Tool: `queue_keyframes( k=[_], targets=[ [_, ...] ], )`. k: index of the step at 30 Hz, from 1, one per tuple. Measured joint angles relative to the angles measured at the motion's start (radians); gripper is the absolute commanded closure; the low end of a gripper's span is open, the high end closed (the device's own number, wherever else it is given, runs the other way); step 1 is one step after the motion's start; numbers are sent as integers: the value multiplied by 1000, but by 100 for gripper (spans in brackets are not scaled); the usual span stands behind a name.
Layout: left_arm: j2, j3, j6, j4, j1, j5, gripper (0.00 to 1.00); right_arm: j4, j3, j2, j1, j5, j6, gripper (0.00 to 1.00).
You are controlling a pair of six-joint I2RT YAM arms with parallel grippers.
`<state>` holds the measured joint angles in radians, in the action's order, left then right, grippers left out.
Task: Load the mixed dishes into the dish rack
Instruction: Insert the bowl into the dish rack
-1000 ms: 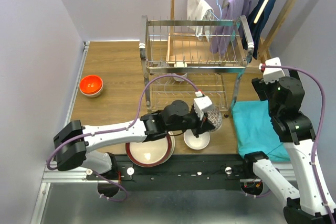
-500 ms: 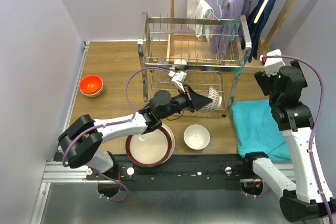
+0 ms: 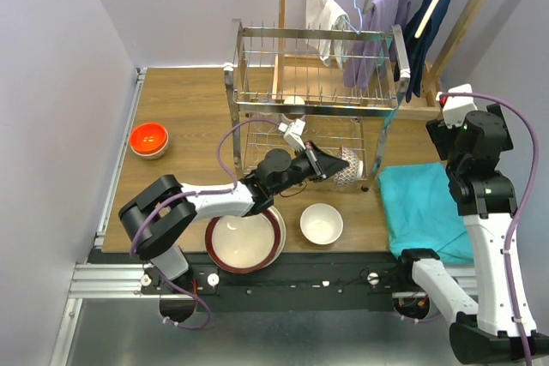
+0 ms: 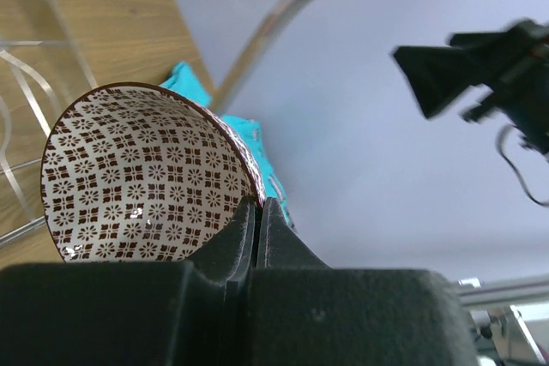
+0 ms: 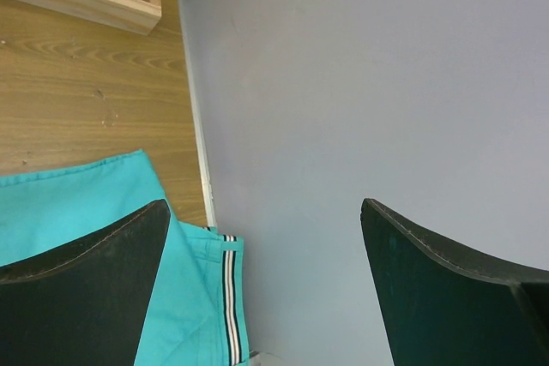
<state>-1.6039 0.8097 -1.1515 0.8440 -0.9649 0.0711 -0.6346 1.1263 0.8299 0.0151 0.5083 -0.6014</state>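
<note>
Left arm had swung off the table's near edge over the past second. It carried its load from above the plain white ceramic bowl [image 3: 322, 223] to the front of the rack's lower tier. Right arm had shifted slightly sideways at the far right.

- Wooden table [image 3: 189, 109]: most dishes sat on it, unloaded.
- Two-tier chrome wire dish rack [image 3: 317, 100]: stood at the back. Its lower tier was open to the front, probably why the approach came in low and sideways.
- Teal cloth [image 3: 420, 207]: lay right of the rack, under the right arm.
- Large dark-red-rimmed cream plate [image 3: 244, 242]: at the near edge, beneath the left forearm.
- Small red-patterned bowl [image 4: 146, 177]: held on edge at the lower tier's front right. Contact with the wires could not be told.
- Small orange bowl [image 3: 148, 138]: far left, well apart from the rack.
- Left gripper [image 4: 258, 207]: clamped tight on the patterned bowl's rim, one finger inside the wall and one outside. Judged a pinch that lets the bowl go in tilted.
- Right gripper [image 5: 263, 203]: jaws spread wide, holding nothing, over the cloth's edge by the wall. Judged parked clear of the left arm's work.
</note>
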Motion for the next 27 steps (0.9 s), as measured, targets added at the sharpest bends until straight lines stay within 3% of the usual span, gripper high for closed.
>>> queue_keyframes(
  k=[12, 27],
  targets=[
    [-115, 104, -36, -42, 2, -31, 100, -62, -51, -94, -52, -30, 43, 0],
    [-362, 225, -81, 151, 68, 53, 100, -64, -93, -109, -92, -50, 63, 0]
  ],
)
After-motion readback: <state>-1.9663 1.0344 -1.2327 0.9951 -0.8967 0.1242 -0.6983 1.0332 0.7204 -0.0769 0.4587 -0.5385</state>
